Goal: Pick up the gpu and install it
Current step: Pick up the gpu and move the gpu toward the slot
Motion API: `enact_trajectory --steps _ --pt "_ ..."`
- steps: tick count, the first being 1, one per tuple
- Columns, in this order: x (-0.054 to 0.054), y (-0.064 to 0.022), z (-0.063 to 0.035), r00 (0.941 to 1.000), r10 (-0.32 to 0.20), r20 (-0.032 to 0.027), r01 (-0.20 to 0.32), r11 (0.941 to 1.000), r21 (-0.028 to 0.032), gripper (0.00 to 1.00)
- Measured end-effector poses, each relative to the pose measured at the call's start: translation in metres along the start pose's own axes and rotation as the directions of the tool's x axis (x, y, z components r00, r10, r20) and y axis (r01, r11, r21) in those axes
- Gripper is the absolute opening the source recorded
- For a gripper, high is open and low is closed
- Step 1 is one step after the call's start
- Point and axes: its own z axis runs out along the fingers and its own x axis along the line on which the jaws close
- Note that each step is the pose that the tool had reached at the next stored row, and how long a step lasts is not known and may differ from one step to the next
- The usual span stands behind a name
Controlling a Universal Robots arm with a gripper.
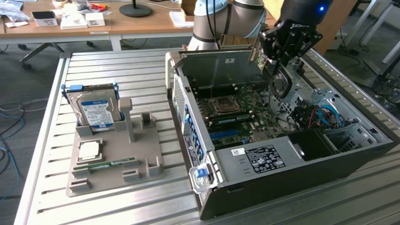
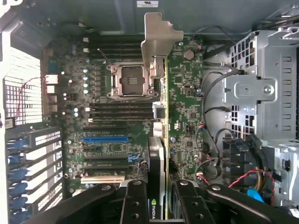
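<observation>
My gripper (image 1: 279, 63) hangs over the far side of the open computer case (image 1: 350, 159), above the motherboard (image 1: 244, 112). In the wrist view the gpu (image 2: 159, 154) shows edge-on between my black fingers (image 2: 135, 200), and the gripper (image 2: 158, 189) is shut on it. Its silver metal end bracket (image 2: 158, 37) points away from the gripper, past the empty processor socket (image 2: 130, 79). The card is held up off the board, over the strip between the socket and the green board area beside it. A blue expansion slot (image 2: 105, 138) lies off to one side of the card.
A metal drive cage (image 2: 261, 88) and loose cables (image 2: 243, 179) crowd one side of the case. Outside the case, a grey parts holder (image 1: 112, 164) carries a silver hard drive (image 1: 93, 110), a processor chip (image 1: 89, 150) and a green memory stick (image 1: 103, 165). A cluttered desk (image 1: 144, 21) stands behind.
</observation>
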Motion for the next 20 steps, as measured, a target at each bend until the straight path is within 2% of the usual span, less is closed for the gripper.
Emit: enact_trajectory --steps 20 --pt "-0.026 0.0012 0.0006 1.0 -0.001 -0.0002 0.001 1.0 -0.0023 0.27"
